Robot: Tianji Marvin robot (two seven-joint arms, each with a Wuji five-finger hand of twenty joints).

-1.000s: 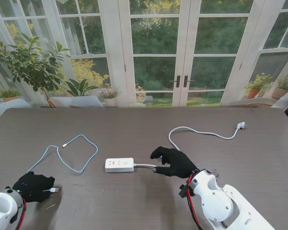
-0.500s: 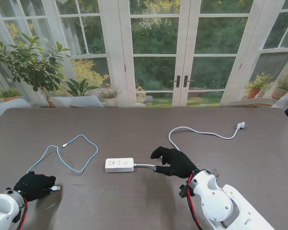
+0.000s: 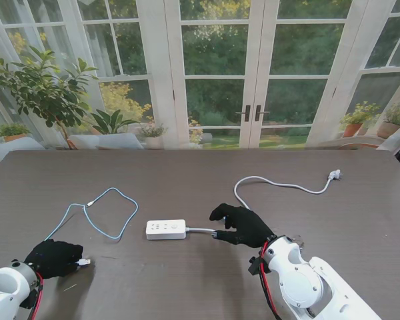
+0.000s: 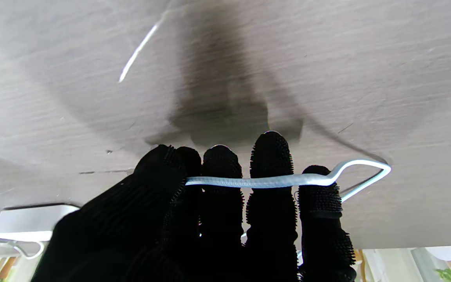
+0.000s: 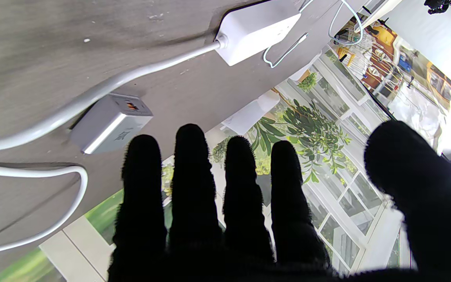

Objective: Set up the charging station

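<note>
Home sunroom: glass garden doors [image 3: 217,73], potted plants [image 3: 43,87].

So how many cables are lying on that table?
2. A light blue charging cable loops on the left, one end held by the left hand. A white cord runs from the power strip under the right hand toward the far right.

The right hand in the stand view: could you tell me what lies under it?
The right hand covers a small grey charger beside the white cord; the stand camera cannot see it.
</note>
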